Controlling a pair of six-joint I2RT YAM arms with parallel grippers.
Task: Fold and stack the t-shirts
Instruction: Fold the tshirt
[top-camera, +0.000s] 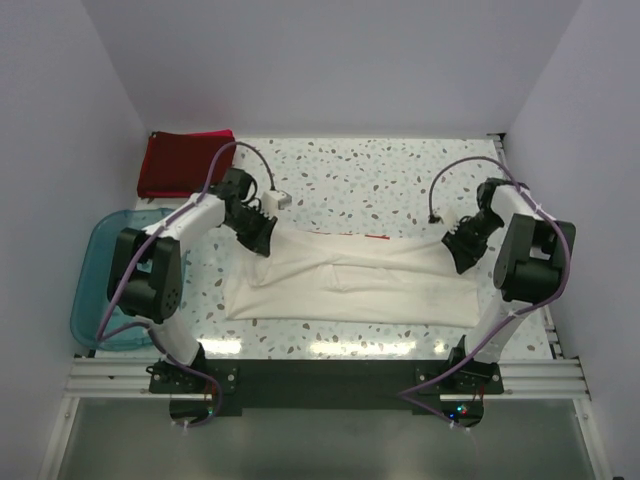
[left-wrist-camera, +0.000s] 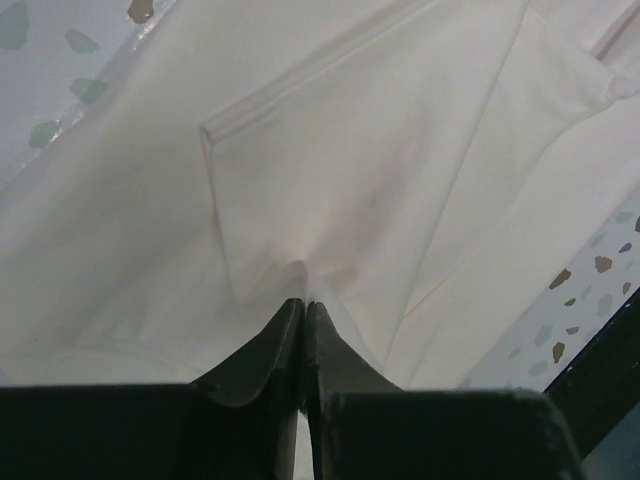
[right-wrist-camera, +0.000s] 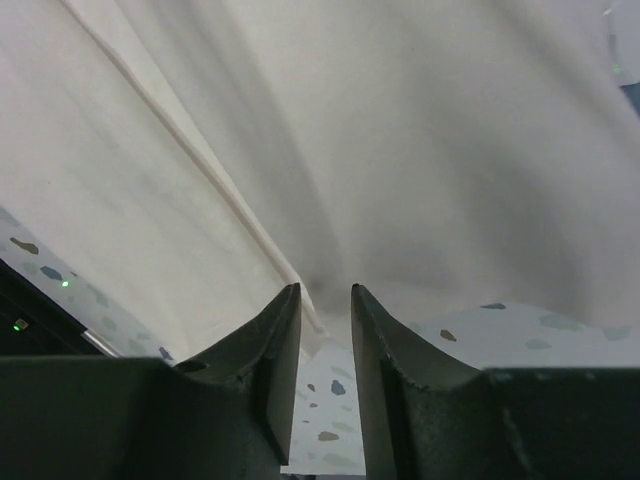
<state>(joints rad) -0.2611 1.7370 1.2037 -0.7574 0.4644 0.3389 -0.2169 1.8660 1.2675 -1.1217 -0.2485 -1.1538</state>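
Observation:
A cream-white t-shirt lies spread flat across the middle of the table, and a sliver of red shows at its far edge. My left gripper sits at the shirt's far left corner. In the left wrist view its jaws are shut, pinching a pucker of the white cloth. My right gripper is at the shirt's far right edge. In the right wrist view it stands slightly open, the hem running to its left fingertip. A folded dark red t-shirt lies at the back left.
A translucent teal tub stands at the table's left edge beside the left arm. The speckled tabletop runs behind the shirt to the back wall. A black rail carries both arm bases at the near edge.

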